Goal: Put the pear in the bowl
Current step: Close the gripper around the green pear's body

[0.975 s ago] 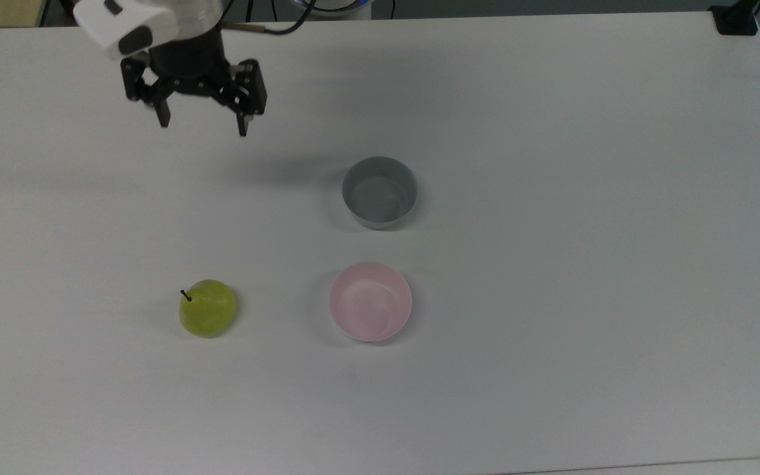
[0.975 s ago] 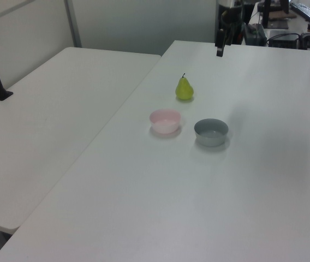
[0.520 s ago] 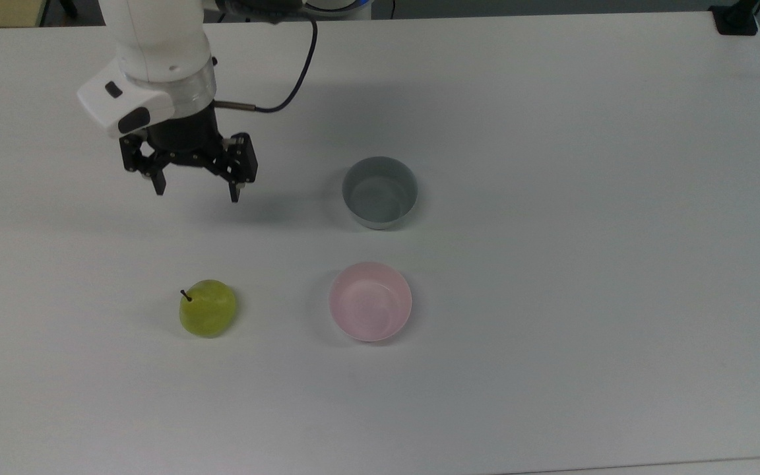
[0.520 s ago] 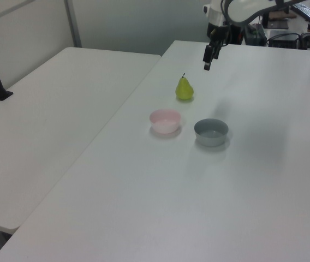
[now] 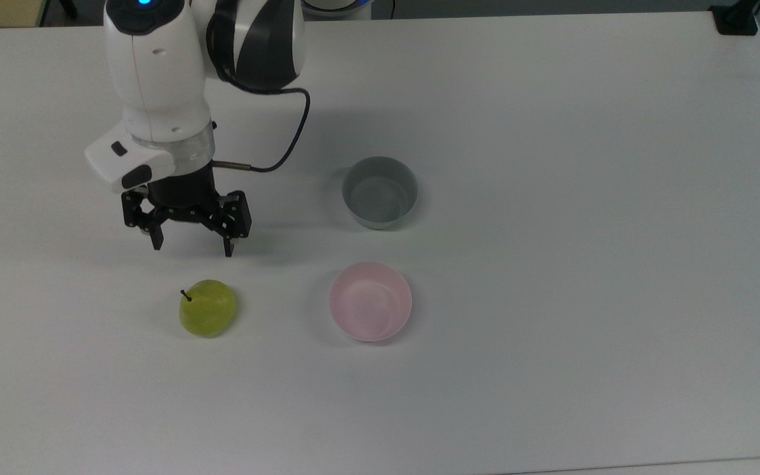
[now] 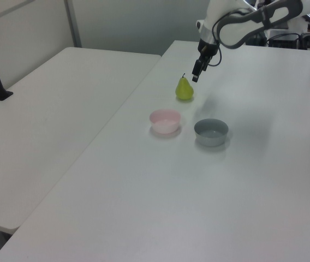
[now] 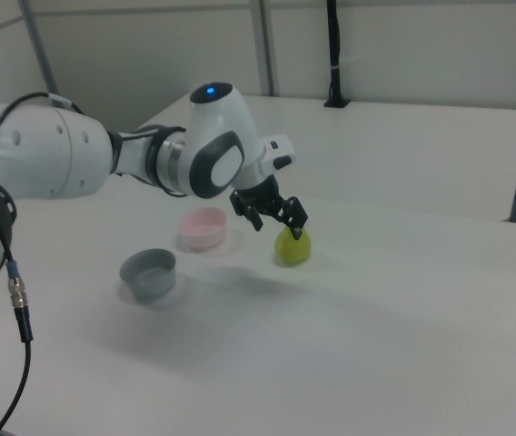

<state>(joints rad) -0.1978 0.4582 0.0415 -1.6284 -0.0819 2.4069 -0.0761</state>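
Since a second ago the black two-finger gripper has travelled down the top view from the table's far edge to a spot just above the small yellow-green pear, which has not shifted; that reads as the approach nearly done, with the descent under way and the grasp not yet begun. The pear stands upright on the white table, well to the top view's left of the shallow pale pink bowl, its long axis vertical with the narrow neck and short dark stem on top, the stem leaning toward the top view's left. Its jaws stand wide apart and hold nothing. In the left view the fingertips seem level with the stem, though depth there is hard to judge. A deeper grey straight-sided bowl sits beyond the pink one, apart from it.
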